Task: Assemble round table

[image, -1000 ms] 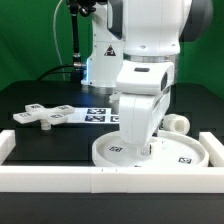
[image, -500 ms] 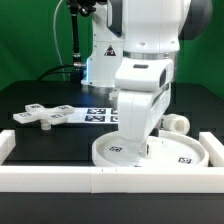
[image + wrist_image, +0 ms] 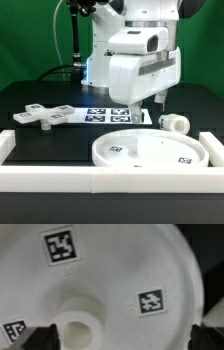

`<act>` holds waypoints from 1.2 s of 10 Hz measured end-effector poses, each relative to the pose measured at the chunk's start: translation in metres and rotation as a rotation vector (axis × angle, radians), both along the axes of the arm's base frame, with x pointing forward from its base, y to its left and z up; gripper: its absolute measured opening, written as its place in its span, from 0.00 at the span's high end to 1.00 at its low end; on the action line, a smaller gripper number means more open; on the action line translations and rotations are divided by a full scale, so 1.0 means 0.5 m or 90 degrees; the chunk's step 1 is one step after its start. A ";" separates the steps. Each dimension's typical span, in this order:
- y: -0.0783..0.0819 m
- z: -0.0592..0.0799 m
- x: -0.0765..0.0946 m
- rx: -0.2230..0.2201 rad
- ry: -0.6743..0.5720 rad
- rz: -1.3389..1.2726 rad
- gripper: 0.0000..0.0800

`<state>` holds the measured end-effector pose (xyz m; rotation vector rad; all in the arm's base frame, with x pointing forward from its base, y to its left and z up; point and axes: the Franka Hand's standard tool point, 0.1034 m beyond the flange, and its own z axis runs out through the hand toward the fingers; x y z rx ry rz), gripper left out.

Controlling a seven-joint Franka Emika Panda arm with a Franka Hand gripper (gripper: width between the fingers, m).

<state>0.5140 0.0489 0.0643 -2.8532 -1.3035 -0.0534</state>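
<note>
Above the disc (image 3: 150, 152) — jaws apart, hovering clear

The gripper (image 3: 147, 108) has been raised off the round disc (image 3: 155, 148) — half a second ago it was pressed down at the disc's middle, hiding much of the top. The whole disc face has been uncovered, central hub (image 3: 78, 328) included — the wrist now hangs above it.

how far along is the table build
Done: nothing joined; the disc lies flat on its own. In hand: nothing, the open pincer hovers over the disc. Left: the leg and base lie loose, apart from it, not yet fitted.
</note>
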 end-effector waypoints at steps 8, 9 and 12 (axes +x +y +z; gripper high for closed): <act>0.044 -0.004 -0.035 0.012 0.018 -0.333 0.19; 0.063 -0.009 -0.043 0.018 0.028 -0.433 0.19; 0.106 -0.015 -0.056 0.028 0.044 -0.559 0.19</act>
